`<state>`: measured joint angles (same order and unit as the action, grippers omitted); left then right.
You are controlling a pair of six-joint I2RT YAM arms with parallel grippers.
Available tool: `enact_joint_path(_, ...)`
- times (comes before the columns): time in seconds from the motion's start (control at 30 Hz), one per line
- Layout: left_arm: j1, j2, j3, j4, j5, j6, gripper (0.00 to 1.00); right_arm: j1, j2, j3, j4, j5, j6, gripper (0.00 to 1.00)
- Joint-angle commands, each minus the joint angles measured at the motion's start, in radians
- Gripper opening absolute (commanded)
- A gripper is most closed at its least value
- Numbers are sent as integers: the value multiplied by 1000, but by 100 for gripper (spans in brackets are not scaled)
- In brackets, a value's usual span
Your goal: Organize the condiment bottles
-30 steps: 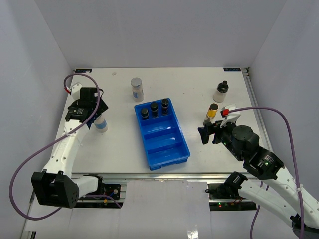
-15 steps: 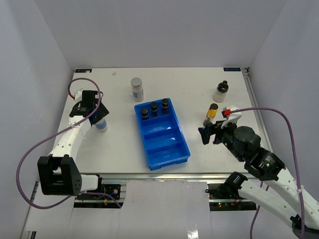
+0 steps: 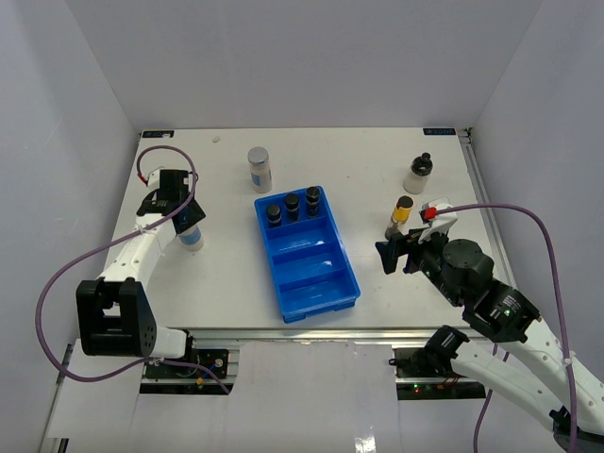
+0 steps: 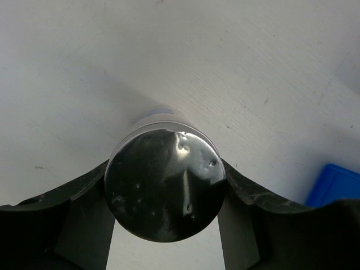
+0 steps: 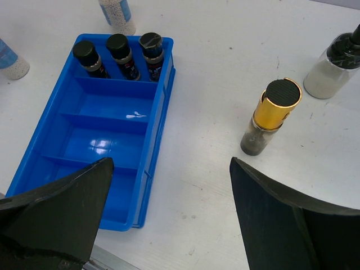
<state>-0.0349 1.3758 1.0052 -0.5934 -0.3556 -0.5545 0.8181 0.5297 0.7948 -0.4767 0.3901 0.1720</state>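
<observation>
Now the left gripper (image 3: pixel 187 225) has narrowed onto the silver-lidded jar (image 4: pixel 166 183), nine o'clock of the tray (image 3: pixel 321 309): pickup can begin. Right gripper (image 5: pixel 171 169) wide, empty.

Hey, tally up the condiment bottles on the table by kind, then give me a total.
Dark black-capped jars: 3
Clear silver-lidded jars: 2
Yellow dark-capped bottle: 1
Whitish black-capped bottle: 1
Total: 7

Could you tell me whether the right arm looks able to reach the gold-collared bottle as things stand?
Probably yes: the right gripper stands open just short of the gold-collared bottle, with bare table between.
</observation>
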Motion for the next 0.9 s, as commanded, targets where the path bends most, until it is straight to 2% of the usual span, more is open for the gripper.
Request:
enact_joint_path(0.0,2,-25,35,-24,22,44,0,-5,-5,45,9,4,-12,90)
enact_joint_path(0.1,-15,-60,76,-69,33,76,0,-5,-4,49,7,-2,-11,90)
enact_joint_path(0.17,-61,-85,157,-128,34,101,0,-5,2,56,9,-10,-7,90)
enact_joint_path(0.27,-179,-99,277,-198,3,118,0,-4,9,60,10,-18,-3,90)
enact_joint_path(0.3,-252,-95,309,-212,3,121,0,-5,12,60,10,-19,0,90)
enact_joint_path(0.5,-494,-11,460,-275,-17,115,0,-4,1,51,10,-9,7,90)
enact_joint_path(0.6,-627,36,504,-252,-31,139,0,-4,-6,53,1,-3,9,90)
enact_joint_path(0.7,-708,63,539,-208,0,151,0,-4,-14,55,-10,13,9,90)
enact_joint_path(0.87,-789,142,637,-191,15,169,0,-4,-27,55,-14,26,6,90)
